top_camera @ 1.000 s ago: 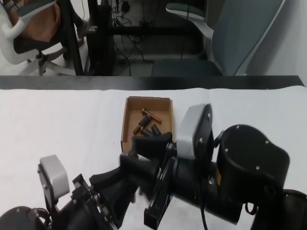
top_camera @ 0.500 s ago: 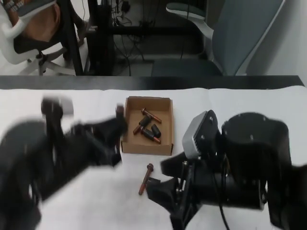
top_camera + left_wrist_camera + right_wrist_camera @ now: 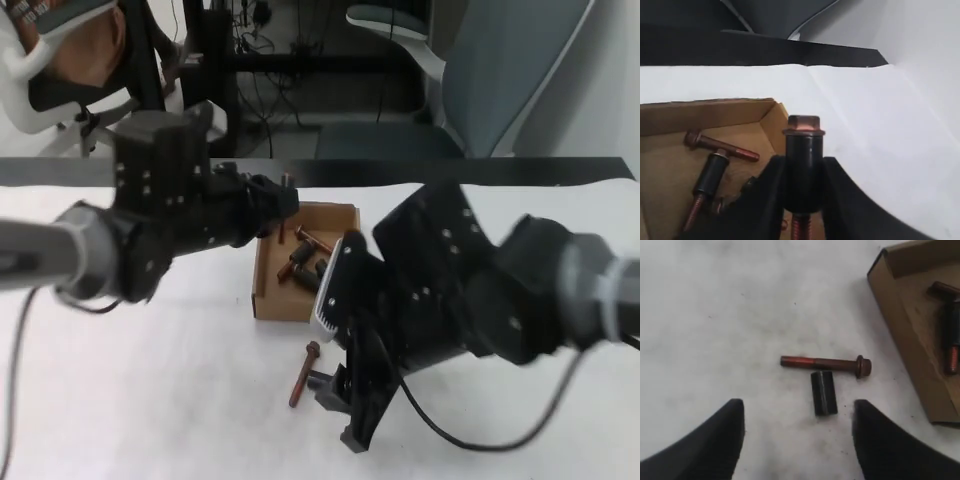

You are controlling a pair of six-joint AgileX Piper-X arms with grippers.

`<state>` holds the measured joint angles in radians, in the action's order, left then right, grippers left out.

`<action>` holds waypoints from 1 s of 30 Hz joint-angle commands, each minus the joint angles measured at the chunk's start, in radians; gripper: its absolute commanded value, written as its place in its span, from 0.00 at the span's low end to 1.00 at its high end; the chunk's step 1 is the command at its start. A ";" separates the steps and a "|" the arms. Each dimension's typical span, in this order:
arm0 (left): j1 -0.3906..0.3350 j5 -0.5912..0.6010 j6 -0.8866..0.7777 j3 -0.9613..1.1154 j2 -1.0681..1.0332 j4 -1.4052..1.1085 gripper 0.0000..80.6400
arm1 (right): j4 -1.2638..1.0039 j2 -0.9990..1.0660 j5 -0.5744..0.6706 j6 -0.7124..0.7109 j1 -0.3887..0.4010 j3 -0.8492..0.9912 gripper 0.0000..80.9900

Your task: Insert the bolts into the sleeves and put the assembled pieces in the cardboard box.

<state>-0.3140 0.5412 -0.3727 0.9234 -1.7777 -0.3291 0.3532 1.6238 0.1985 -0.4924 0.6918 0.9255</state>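
My left gripper [image 3: 803, 165] is pinched on an assembled piece [image 3: 803, 145]. It is a smooth black cylindrical sleeve, upright between my two matte black fingers [image 3: 767, 195], with a coppery hexagonal flanged bolt head above it and a bit of threaded shank below. Down beside that hand sits the cardboard box [image 3: 705, 112], plain brown, open-topped and straight-walled. On its floor lie a bare bolt [image 3: 722, 147] of the same copper tone and a sleeved bolt [image 3: 706, 176] just beside it. My own fingers stand in front of the rest of the box floor. My right gripper [image 3: 797, 412] is spread wide, its dark rounded fingertips hanging over the white, faintly mottled bench cover [image 3: 715, 305]. Just beyond those fingertips, and between them, lies a loose bolt [image 3: 825, 362], reddish-copper, partly threaded, with a flanged hex head. A short sleeve [image 3: 823, 392], black with a dull sheen, lies nearer my fingers, crosswise to the bolt's shank and right against it; I cannot tell whether they touch. A corner of the box lies off to the side past the bolt's head. From the high view, the bulky black right arm [image 3: 470, 290] covers the bench beside the box, and a grey-blue office chair [image 3: 500, 70] stands behind the bench.
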 commanded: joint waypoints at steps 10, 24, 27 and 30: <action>0.003 0.065 -0.074 0.315 -0.248 0.012 0.45 | 0.034 0.209 -0.013 -0.176 -0.034 0.135 0.72; 0.049 0.367 -0.177 0.339 -0.243 0.044 0.87 | 0.162 0.271 0.001 -0.230 -0.034 0.204 0.02; 0.064 0.373 -0.136 0.339 -0.222 0.119 0.87 | 0.210 0.271 0.001 -0.247 -0.034 0.204 0.02; 0.070 0.384 -0.094 0.339 -0.204 0.179 0.87 | 0.227 0.271 0.001 -0.254 -0.034 0.204 0.02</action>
<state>-0.2478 0.9022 -0.5042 1.2481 -2.0170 -0.1911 0.5103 1.8901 0.1856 -0.7323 0.6600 1.1378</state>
